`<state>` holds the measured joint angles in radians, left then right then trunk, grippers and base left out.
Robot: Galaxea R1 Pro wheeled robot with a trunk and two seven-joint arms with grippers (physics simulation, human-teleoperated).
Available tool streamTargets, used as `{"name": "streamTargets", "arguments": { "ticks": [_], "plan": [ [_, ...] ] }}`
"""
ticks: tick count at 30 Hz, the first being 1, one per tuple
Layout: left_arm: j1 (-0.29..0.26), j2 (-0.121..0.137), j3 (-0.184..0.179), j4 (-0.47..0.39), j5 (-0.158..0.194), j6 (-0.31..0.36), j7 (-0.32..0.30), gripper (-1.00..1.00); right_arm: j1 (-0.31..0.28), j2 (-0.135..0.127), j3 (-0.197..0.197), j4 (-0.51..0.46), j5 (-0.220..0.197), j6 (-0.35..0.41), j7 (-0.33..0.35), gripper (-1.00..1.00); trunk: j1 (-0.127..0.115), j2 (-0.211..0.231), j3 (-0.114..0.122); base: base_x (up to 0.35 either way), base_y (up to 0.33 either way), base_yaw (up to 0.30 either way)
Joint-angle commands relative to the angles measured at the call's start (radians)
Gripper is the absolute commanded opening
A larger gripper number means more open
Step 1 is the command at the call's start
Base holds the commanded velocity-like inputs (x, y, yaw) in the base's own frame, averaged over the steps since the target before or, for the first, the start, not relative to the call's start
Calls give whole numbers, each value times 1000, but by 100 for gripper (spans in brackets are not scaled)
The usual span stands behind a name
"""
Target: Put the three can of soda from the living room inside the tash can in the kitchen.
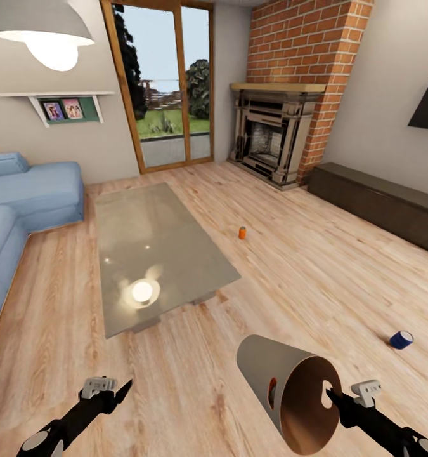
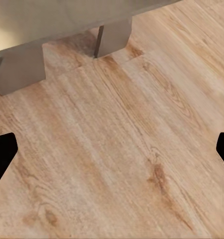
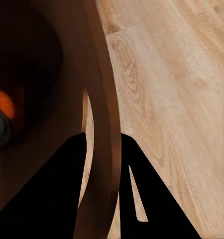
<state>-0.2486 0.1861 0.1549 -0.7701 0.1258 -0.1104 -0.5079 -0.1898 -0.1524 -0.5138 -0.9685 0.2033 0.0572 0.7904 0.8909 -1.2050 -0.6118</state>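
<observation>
- The right end effector point(image 1: 333, 398) is clamped on the rim of the trash can point(image 1: 271, 374), one finger inside the wall and one outside, as the right wrist view shows point(image 3: 103, 149). The bin hangs tilted on its side above the wood floor point(image 1: 302, 266), its coppery mouth facing the robot.
- Inside the bin, an orange can point(image 3: 1, 102) lies at the bottom; a sliver of orange also shows in the head view point(image 1: 272, 384).
- The bin looks light and stiff, a thin-walled shell. Held by one edge it will likely swing or pivot, and the can inside may roll out if the mouth tips lower.
- A second orange soda can point(image 1: 242, 233) stands upright on the floor, between the glass-topped table point(image 1: 156, 254) and the brick fireplace point(image 1: 271, 139), well apart from the table.
- A dark blue soda can point(image 1: 401, 339) stands upright on the floor, far from the table on the side away from the sofa; it could tip over if nudged.
- Both cans look light, smooth and rigid; a grip across the middle of the cylinder seems safest.
- The left end effector point(image 1: 115, 389) hangs open and empty near the table's closest edge, its fingers point(image 2: 1, 154) spread wide over the bare floor.
</observation>
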Motion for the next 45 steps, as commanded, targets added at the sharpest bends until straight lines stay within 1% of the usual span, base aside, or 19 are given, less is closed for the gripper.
{"name": "streamTargets", "arguments": {
  "ticks": [1, 7, 25, 31, 45],
  "plan": [
    [0, 0, 0, 0, 0, 0, 0, 100, 0, 1, 0, -1, -9, 3, 7, -100, 0, 0, 1, 0, -281, 0],
    [0, 0, 0, 0, 0, 0, 0, 100, 0, 2, 1, -1, -10, 7, 1, -100, 0, 0, 8, 0, -283, -99],
    [0, 0, -1, 0, 0, 0, 0, 100, 0, 1, 0, -1, -10, 7, 6, -100, 0, 0, 31, 0, -284, -180],
    [0, 0, -1, 0, 0, 0, 0, 100, 0, -1, -15, -1, -10, 7, 6, -100, 0, 0, 39, 60, -284, -185],
    [0, 0, -1, 0, -1, 0, 0, 100, 0, -1, -19, -1, -10, 7, 6, -100, 0, 0, 57, 75, -284, -185]
  ]
}}
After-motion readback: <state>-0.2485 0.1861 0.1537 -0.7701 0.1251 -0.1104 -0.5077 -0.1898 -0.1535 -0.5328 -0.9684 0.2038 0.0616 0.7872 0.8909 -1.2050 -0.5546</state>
